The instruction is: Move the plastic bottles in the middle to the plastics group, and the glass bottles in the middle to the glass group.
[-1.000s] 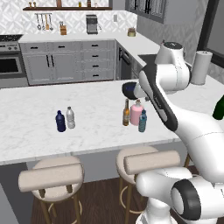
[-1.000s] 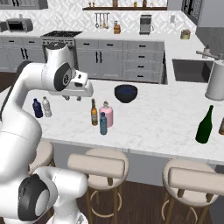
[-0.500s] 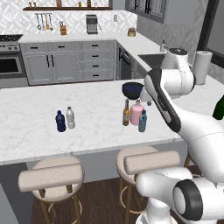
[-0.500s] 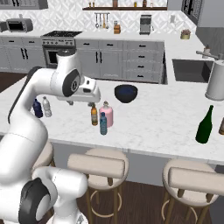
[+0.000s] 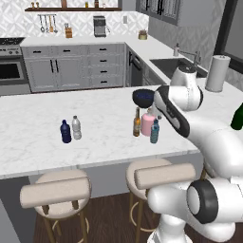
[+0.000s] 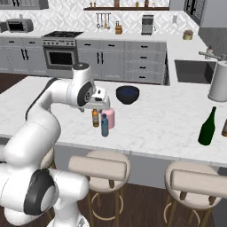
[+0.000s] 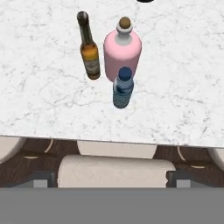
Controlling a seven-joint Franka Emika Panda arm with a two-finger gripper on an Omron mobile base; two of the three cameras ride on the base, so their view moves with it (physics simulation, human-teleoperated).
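Note:
Three bottles stand close together mid-counter: a slim brown long-necked bottle (image 7: 89,52) (image 5: 137,123), a wider pink bottle (image 7: 123,48) (image 6: 110,118) with a pale cap, and a small teal-blue bottle (image 7: 123,89) (image 6: 104,125) in front of the pink one. My gripper (image 6: 98,105) (image 7: 109,183) hangs open above them, its fingertips (image 7: 41,183) far apart and nothing between them. At the left stand the navy-blue bottle (image 5: 65,132) and the clear water bottle (image 5: 76,128). The big dark green bottle (image 6: 207,127) stands far right near the counter's front edge.
A dark blue bowl (image 6: 127,94) sits just behind the three bottles. A paper towel roll (image 6: 218,82) stands at the far right by the sink. Three padded stools (image 7: 113,170) are tucked under the counter's front edge (image 7: 131,142).
The arm has lowered the hand from higher up towards the three middle bottles. No bottle has moved.

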